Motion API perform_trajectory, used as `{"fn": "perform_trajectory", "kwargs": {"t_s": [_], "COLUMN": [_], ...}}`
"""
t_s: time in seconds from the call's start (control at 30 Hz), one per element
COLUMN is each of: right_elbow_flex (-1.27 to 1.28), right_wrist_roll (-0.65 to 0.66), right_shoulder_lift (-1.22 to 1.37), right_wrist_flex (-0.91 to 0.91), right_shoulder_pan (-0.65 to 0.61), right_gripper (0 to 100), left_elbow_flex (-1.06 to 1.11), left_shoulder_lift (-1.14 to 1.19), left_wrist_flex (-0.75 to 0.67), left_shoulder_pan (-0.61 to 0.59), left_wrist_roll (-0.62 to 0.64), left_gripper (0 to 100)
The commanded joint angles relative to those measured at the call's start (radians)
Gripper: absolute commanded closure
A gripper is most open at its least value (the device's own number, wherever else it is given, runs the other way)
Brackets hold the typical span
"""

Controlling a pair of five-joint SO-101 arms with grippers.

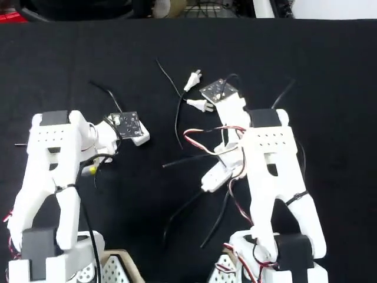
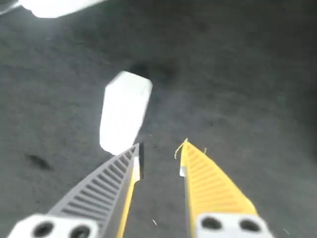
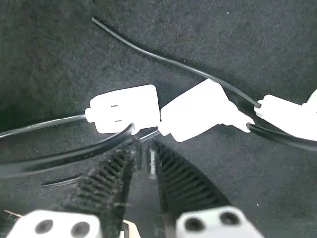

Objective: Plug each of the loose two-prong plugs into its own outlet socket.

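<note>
On the black cloth, a white outlet socket [image 3: 124, 115] with two slots lies end to end with a white plug [image 3: 198, 116]; whether they touch is unclear. Another white plug piece [image 3: 292, 116] lies beyond them. My right gripper [image 3: 145, 148] hovers just short of the socket and plug, black fingers nearly together over their black cables. From above, two white plugs [image 1: 193, 78] [image 1: 200, 105] lie beside the right arm's wrist [image 1: 224, 97]. My left gripper [image 2: 161, 146], with one grey and one yellow finger, stands slightly open just short of a blurred white block [image 2: 124, 116].
Several thin black cables [image 1: 177, 118] trail over the cloth between the arms and towards the front. The left arm's wrist [image 1: 126, 125] sits left of centre. Shelving and clutter line the far table edge [image 1: 188, 17].
</note>
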Motion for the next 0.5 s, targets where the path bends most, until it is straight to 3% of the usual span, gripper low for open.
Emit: {"fn": "perform_trajectory", "kwargs": {"t_s": [0.0,0.23,0.47], "right_elbow_flex": [0.001,0.001,0.001], "right_wrist_roll": [-0.002,0.000,0.000], "right_shoulder_lift": [-0.033,-0.033,-0.033], "right_wrist_flex": [-0.012,-0.012,-0.012], "right_shoulder_pan": [-0.012,-0.012,-0.012], "right_gripper": [96.2,96.2,96.2], "left_elbow_flex": [0.005,-0.093,-0.265], "left_shoulder_lift": [0.049,0.210,0.235], "left_wrist_flex": [-0.186,-0.344,-0.169], "left_shoulder_pan": [-0.021,-0.031,-0.041], "left_wrist_roll": [0.028,0.127,0.161], "left_gripper": [85,85,85]}}
